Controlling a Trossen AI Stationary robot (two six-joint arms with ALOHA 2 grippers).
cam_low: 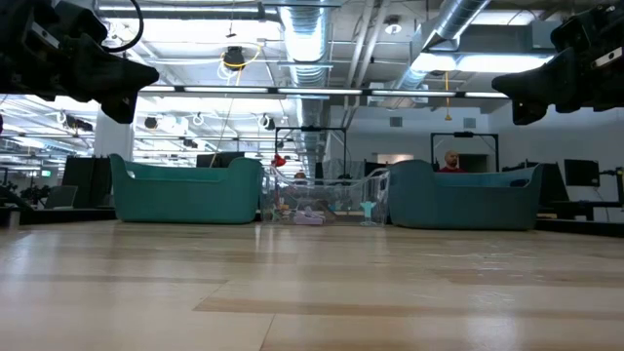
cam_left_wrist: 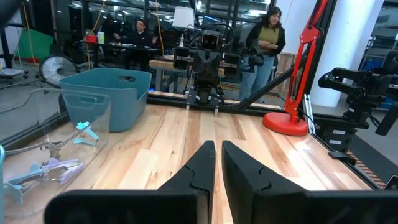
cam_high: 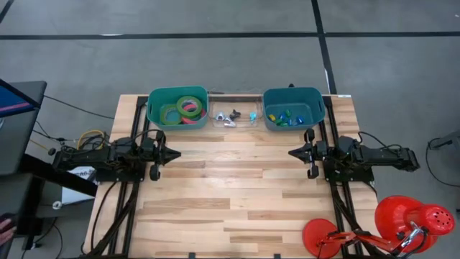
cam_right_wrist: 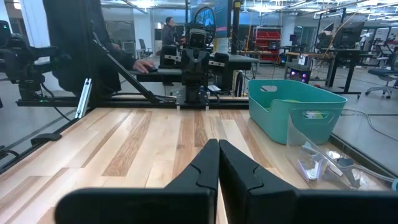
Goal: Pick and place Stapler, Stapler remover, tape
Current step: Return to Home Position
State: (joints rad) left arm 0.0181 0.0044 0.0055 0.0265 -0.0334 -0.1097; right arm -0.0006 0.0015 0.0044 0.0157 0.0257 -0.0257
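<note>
While parked low at opposite table point(cam_high: 230, 194) edges, facing inward: left gripper point(cam_high: 176, 152) fingers pinched almost together, empty; right gripper point(cam_high: 291, 152) fingers closed, empty; tape point(cam_high: 184, 110) rolls inside green bin point(cam_high: 152, 108); staple removers point(cam_high: 230, 116) inside transparent bin point(cam_high: 244, 124); staplers point(cam_high: 282, 115) inside blue bin point(cam_high: 317, 102).

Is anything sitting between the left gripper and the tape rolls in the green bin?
Only the near wall of the teal-green plastic bin: the ring-shaped tape rolls lie inside it. Nothing shows on the wooden table between that bin and the left gripper.
</note>
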